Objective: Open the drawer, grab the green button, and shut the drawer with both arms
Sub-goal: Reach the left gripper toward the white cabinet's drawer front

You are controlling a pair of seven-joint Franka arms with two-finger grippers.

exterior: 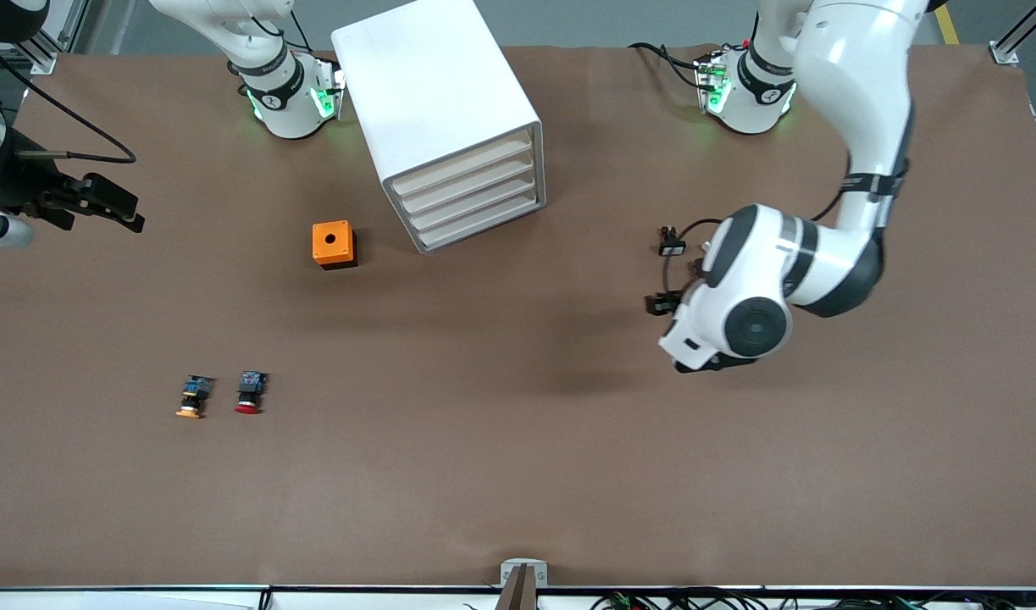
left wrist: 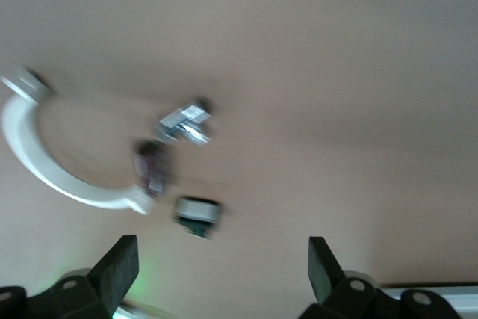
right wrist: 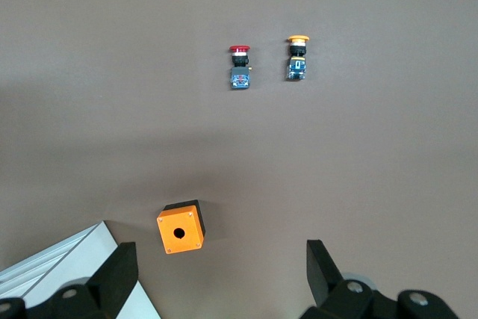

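Observation:
The white cabinet (exterior: pixel 437 102) stands near the robots' bases, and its four cream-fronted drawers (exterior: pixel 473 196) are all shut. Its corner shows in the right wrist view (right wrist: pixel 60 270). No green-capped button is in view. My right gripper (exterior: pixel 121 212) is open and empty, high over the right arm's end of the table; its black fingers (right wrist: pixel 119 270) frame table with an orange box on it in the right wrist view. My left gripper (left wrist: pixel 224 270) is open and empty over the table toward the left arm's end. In the front view its black fingers partly show beside its white wrist (exterior: pixel 738 305).
An orange box (exterior: pixel 334 244) with a round hole sits beside the cabinet, also in the right wrist view (right wrist: pixel 180 228). A red-capped button (exterior: pixel 250 392) (right wrist: pixel 239 69) and a yellow-capped button (exterior: pixel 193 396) (right wrist: pixel 297 57) lie nearer the front camera. The left wrist view is blurred.

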